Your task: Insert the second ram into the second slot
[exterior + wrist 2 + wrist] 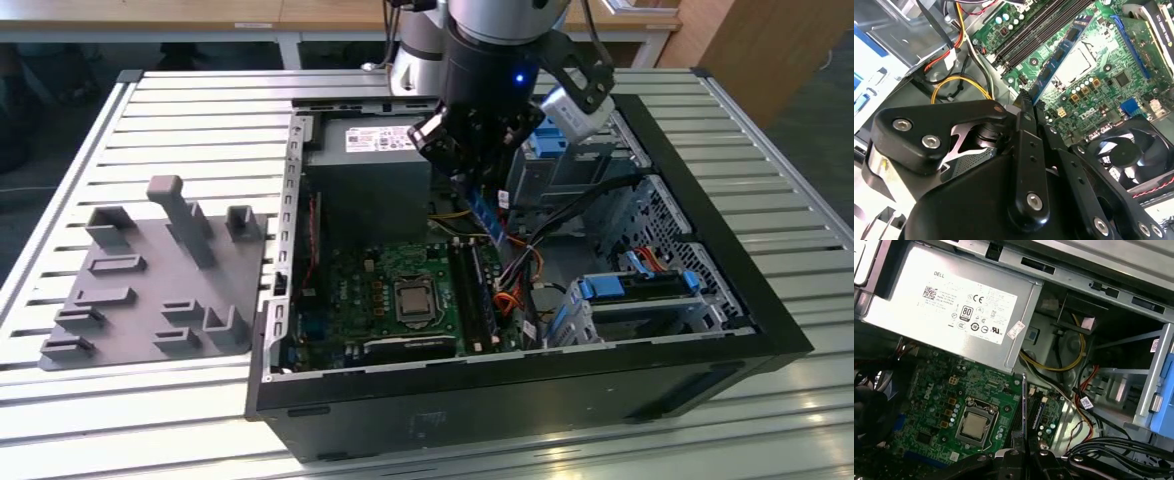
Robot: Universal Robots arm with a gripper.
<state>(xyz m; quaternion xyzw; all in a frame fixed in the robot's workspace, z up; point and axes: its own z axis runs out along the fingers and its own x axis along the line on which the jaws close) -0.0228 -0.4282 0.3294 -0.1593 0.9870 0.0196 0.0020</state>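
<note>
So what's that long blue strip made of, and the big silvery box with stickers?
The second ram, that blue strip in the end effector, looks like stiff circuit board with a dark-blue coating; small black chips sit along it. The power supply box looks like bare sheet metal, with a dull silver sheen and folded edges, though it could be painted.
</note>
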